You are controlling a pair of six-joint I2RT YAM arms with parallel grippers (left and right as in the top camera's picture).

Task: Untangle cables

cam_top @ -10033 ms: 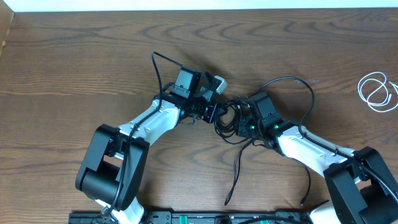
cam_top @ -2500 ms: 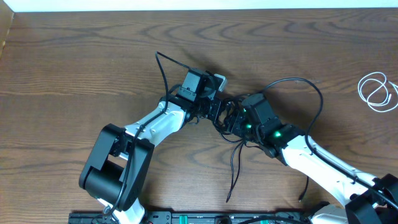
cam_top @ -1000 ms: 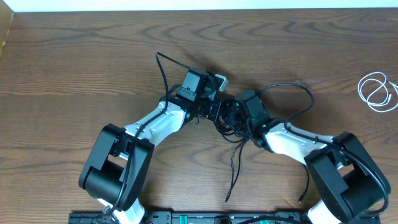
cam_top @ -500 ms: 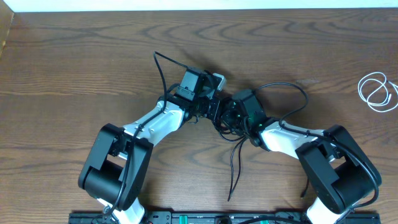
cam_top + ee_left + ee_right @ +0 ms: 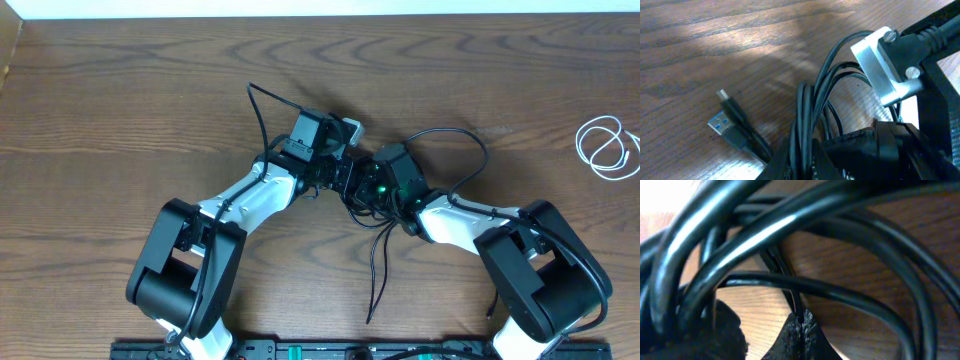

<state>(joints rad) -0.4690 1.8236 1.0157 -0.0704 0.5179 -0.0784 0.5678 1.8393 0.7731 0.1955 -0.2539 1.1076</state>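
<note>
The black cable (image 5: 375, 268) is bunched in the middle of the table, and its tail trails toward the front edge. Both grippers meet at that knot. My left gripper (image 5: 345, 181) is shut on several black strands (image 5: 805, 115) that run up between its fingers (image 5: 782, 162). The cable's USB plug (image 5: 726, 125) lies on the wood to the left of them. My right gripper (image 5: 369, 189) presses in from the right, and its pads (image 5: 810, 330) are shut on one thin black strand (image 5: 785, 275) amid thick loops. The white cable (image 5: 607, 147) lies coiled far right, apart from the arms.
The right arm's own thick black wire (image 5: 470, 150) arches over the table behind the knot. A silver bracket (image 5: 885, 65) on black hardware crowds the right of the left wrist view. The table's back edge (image 5: 320, 16) runs along the top.
My right gripper has moved left into the knot and closed from partly open onto a black strand. The left gripper has kept its grip and place.
</note>
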